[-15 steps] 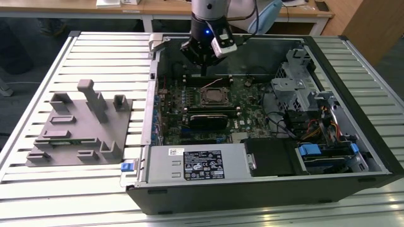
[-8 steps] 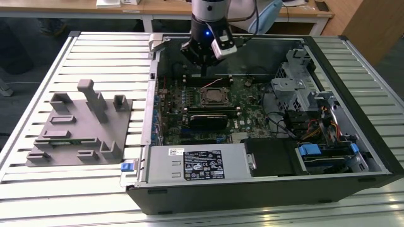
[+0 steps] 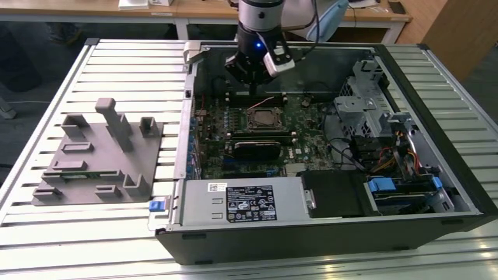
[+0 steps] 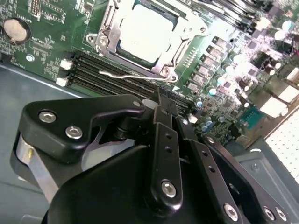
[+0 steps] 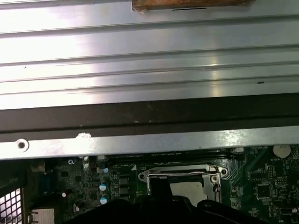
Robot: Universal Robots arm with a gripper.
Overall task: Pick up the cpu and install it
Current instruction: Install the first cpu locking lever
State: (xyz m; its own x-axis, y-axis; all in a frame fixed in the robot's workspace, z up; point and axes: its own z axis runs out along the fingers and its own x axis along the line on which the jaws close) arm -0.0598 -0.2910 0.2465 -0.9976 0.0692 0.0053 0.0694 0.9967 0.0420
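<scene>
The cpu (image 4: 147, 30), a small square chip with a pale silvery top, lies flat in the motherboard's socket (image 3: 265, 118) with the metal frame (image 4: 180, 44) around its edges. It also shows as a pale patch inside the frame in the first wrist view (image 5: 188, 189). My gripper (image 3: 253, 88) hangs above the board just behind the socket, near the case's rear wall. In the second wrist view its black fingers (image 4: 162, 100) stand close together with nothing between them, short of the socket's wire lever (image 4: 126, 74).
The open computer case (image 3: 435, 87) lies on a slatted metal table. A black block (image 3: 253, 146) sits in front of the socket, a power supply (image 3: 241, 201) nearer, a drive cage (image 3: 365, 111) and cables at the exterior view's right. A grey fixture (image 3: 101, 157) stands at its left.
</scene>
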